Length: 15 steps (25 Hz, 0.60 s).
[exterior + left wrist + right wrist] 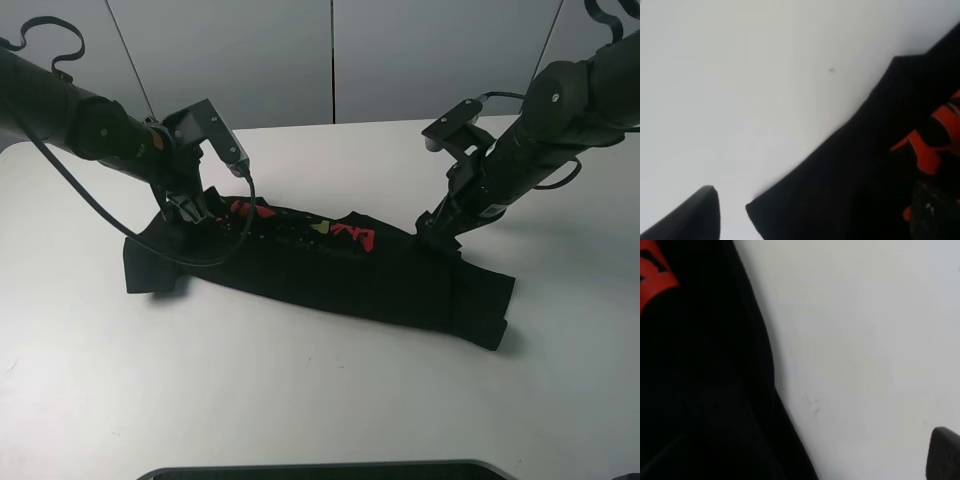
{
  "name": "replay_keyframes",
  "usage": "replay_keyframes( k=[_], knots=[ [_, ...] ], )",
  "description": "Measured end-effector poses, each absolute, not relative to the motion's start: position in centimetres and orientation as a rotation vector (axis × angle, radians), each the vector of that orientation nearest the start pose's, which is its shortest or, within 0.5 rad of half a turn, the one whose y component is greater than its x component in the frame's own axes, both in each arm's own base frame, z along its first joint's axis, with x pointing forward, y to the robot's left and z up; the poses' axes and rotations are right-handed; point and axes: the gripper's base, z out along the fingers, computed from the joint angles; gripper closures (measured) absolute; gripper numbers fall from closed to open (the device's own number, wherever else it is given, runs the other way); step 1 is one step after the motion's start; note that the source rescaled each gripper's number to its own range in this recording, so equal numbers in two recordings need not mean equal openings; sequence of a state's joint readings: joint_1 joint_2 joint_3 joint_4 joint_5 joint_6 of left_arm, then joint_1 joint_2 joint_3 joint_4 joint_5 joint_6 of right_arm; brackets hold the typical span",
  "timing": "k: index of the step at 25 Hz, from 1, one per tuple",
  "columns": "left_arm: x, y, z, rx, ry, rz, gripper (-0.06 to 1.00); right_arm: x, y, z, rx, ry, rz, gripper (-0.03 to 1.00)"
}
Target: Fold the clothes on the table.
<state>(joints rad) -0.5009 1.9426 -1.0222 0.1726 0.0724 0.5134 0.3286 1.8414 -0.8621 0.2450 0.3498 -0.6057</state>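
The black T-shirt (330, 265) lies as a long folded band across the white table (300, 400), with red and yellow print showing along its far edge. My left gripper (190, 212) is down at the shirt's far left edge. In the left wrist view its fingers (700, 215) stand wide apart, one over bare table and the other over the cloth (880, 165) by the red print. My right gripper (438, 232) is down at the far right edge. In the right wrist view one finger (944, 452) sits over bare table beside the cloth (700, 365); the other is lost against the black.
The left arm's black cable (200, 262) loops down over the shirt's left part. A dark flat object (320, 470) runs along the near table edge. Grey wall panels (330, 50) stand behind the table.
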Motion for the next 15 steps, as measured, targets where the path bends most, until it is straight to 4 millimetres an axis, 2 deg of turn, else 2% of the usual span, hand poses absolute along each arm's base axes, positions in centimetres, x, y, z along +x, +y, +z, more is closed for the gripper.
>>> replay_keyframes(
  k=[5, 11, 13, 15],
  knots=[
    [32.7, -17.7, 16.9, 1.301, 2.059, 0.088, -0.05, 29.4, 10.7, 13.3, -0.891, 2.65, 0.106, -0.03],
    [30.8, -16.9, 23.0, 1.081, 2.092, -0.023, -0.05, 27.5, 10.3, 16.9, -0.644, 2.782, 0.18, -0.03],
    [29.9, -16.4, 24.3, 1.038, 2.13, -0.054, -0.05, 26.9, 10.2, 17.5, -0.54, 2.833, 0.203, -0.03],
    [29.1, -16.0, 24.7, 1.015, 2.211, -0.077, -0.05, 26.5, 10.1, 17.7, -0.445, 2.881, 0.222, -0.03]
  ],
)
